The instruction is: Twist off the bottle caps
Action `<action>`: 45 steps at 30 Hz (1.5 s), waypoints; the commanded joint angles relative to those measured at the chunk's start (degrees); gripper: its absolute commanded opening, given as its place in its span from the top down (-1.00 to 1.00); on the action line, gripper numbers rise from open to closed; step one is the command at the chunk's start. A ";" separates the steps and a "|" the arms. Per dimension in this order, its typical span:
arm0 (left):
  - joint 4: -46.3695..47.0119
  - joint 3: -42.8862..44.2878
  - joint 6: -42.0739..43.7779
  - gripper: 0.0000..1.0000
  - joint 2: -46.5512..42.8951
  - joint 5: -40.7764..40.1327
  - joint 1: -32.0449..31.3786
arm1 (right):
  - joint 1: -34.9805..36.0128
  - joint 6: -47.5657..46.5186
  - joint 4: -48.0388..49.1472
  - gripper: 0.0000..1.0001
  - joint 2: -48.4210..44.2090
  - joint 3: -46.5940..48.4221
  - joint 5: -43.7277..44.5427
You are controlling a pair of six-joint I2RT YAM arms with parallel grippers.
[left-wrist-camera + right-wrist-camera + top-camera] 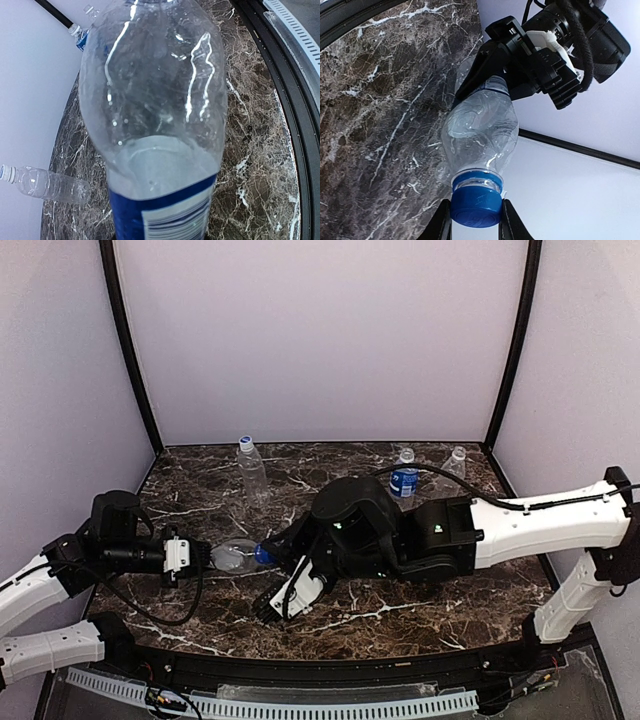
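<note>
top external: a labelled bottle (236, 556) lies sideways in the air above the front-left part of the marble surface (420, 610), held between the two arms.
left gripper (200, 556): reaches in from the left edge, jaws clenched around the labelled lower body of that bottle.
right gripper (476, 225): jaws grasping the dark blue cap (476, 202), with one finger touching each side of it.
left wrist: the held bottle's clear shoulder fills most of the view, with its blue label at the bottom.
back edge: an unlabelled bottle (251, 472) with a white cap (245, 440) stands left of centre. a second labelled bottle (403, 481) and another ribbed bottle (456, 462) stand near the back right corner. all three are well apart from the held one.
open room: bare marble lies between the back-left bottle and the back-right pair, and also along the front right.
right arm (540, 525): spans from the right edge to the centre.
front edge: the black rim (330, 670) lies near the right gripper's body.
</note>
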 commanded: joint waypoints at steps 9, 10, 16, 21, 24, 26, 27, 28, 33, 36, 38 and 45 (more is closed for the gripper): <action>-2.45 0.23 0.00 0.51 -1.07 2.92 0.27 | 0.24 -7.41 11.42 1.00 -4.98 -5.29 2.09; -2.36 0.18 -0.03 0.51 -1.07 2.50 0.27 | 0.20 -5.43 11.40 1.00 -5.59 -4.99 1.53; -1.44 -0.71 -0.57 0.52 -2.06 0.91 0.27 | -1.06 9.46 7.70 1.00 -15.11 -5.59 -4.86; 2.71 -1.45 -5.28 0.52 -2.69 0.50 0.31 | -3.39 26.43 7.03 1.00 -18.98 -6.54 -3.59; 10.06 -2.13 -12.88 0.51 -3.01 -2.11 0.67 | -13.70 60.24 -5.18 1.00 -12.79 4.49 -5.06; 13.80 -2.33 -19.01 0.49 -3.37 -3.10 1.77 | -21.35 77.71 -20.40 1.00 -5.70 13.49 -11.23; 14.64 -2.17 -22.76 0.49 -3.49 -3.40 2.64 | -23.41 83.08 -26.65 1.00 -1.61 17.14 -13.28; 15.77 -2.04 -24.45 0.48 -3.76 -3.74 3.17 | -24.81 87.76 -32.66 1.00 2.11 20.32 -14.83; 17.36 -1.83 -32.81 0.45 -5.76 -3.06 7.62 | -26.89 96.81 -45.60 1.00 13.84 24.91 -22.58; 17.65 -2.87 -34.52 0.43 -7.30 -2.15 9.50 | -28.67 98.64 -45.24 1.00 16.99 22.14 -25.91; 17.59 -3.41 -34.90 0.42 -8.06 -1.91 10.13 | -29.42 98.67 -44.78 1.00 19.93 20.51 -26.10; 16.76 -3.65 -35.53 0.41 -9.44 -0.45 11.05 | -31.04 98.51 -42.23 1.00 27.13 16.88 -26.39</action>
